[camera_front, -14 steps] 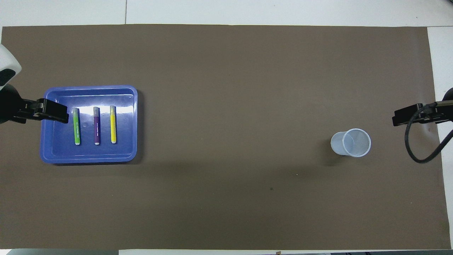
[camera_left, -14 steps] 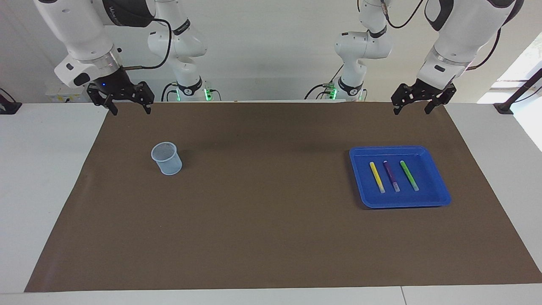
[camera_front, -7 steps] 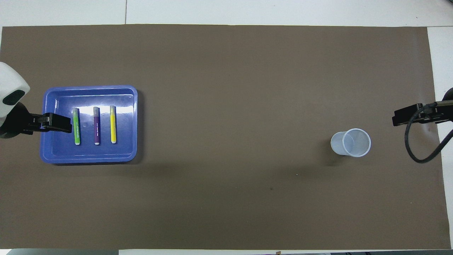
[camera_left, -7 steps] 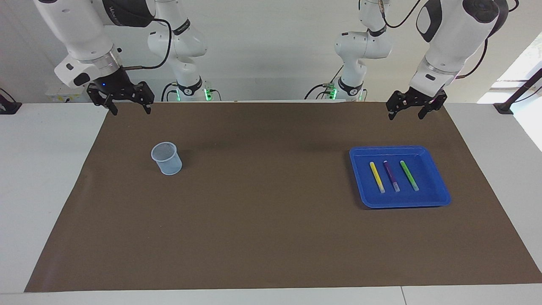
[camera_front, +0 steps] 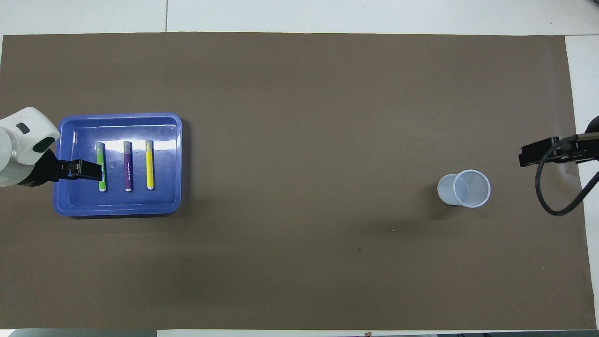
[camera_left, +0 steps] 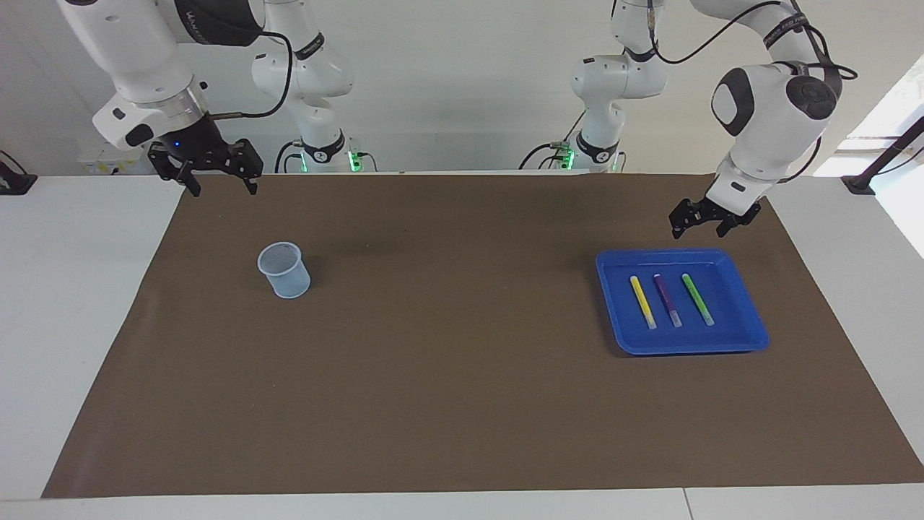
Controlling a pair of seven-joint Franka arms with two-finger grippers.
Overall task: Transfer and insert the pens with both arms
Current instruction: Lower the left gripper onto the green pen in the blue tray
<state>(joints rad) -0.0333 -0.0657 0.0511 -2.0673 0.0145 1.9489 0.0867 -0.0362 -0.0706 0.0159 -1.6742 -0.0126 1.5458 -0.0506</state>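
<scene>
Three pens lie side by side in a blue tray (camera_left: 682,349): yellow (camera_left: 642,302), purple (camera_left: 667,299), green (camera_left: 697,298). In the overhead view they are the green (camera_front: 99,152), purple (camera_front: 127,166) and yellow (camera_front: 149,164) pens in the tray (camera_front: 117,210). My left gripper (camera_left: 699,230) is open and empty. It hangs in the air over the tray's left part in the overhead view. From overhead it (camera_front: 93,170) overlaps the green pen. My right gripper (camera_left: 222,186) is open and empty. It waits over the mat's edge at its own end (camera_front: 528,157).
A pale blue mesh cup (camera_left: 285,271) stands upright on the brown mat toward the right arm's end, also in the overhead view (camera_front: 464,188). The brown mat (camera_left: 447,361) covers most of the white table.
My left gripper has come down above the tray, toward the green pen. The right arm, pens and cup have not moved.
</scene>
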